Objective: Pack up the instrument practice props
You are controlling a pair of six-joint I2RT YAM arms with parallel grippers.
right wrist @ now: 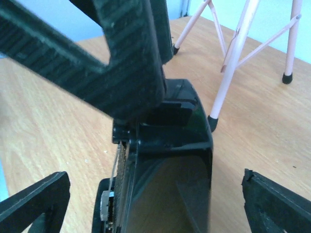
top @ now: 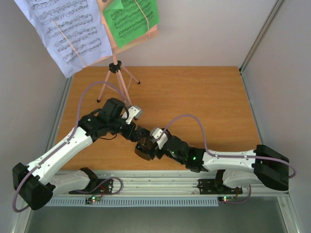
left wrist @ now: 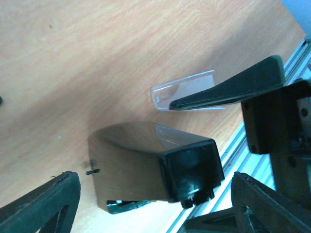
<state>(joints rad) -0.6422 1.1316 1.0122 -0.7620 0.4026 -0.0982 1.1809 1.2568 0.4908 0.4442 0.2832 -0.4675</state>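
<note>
1. The metronome is up off the table, near the middle of the board. It sits between the two arms' wrists.
2. Its clear cover is off. In the left wrist view it lies flat on the wood at about 1 o'clock from the body, apart from it.
3. Handling, as I judge it:
   - The body is hard, glossy and tapered, so pads may slide toward the narrow end.
   - It looks light and stiff, but the mechanism showing at its open face is likely delicate.
   - Hold it across the two flat sides near the broad base, clear of that face.
4. The cover looks thin and light. It is apt to skid or crack, so pinch it gently by its long edges.
5. The left gripper has its fingers wide apart, straddling the body without touching it.
6. The right gripper is also spread wide, with the body between its fingers and nothing clamped. One of its fingers reaches over the cover, though the angle may hide whether they touch.
7. The stand is upright at 11 o'clock, well apart from the metronome. A white sheet and a green sheet are strapped to its desk, so nothing looks packed yet.
</note>
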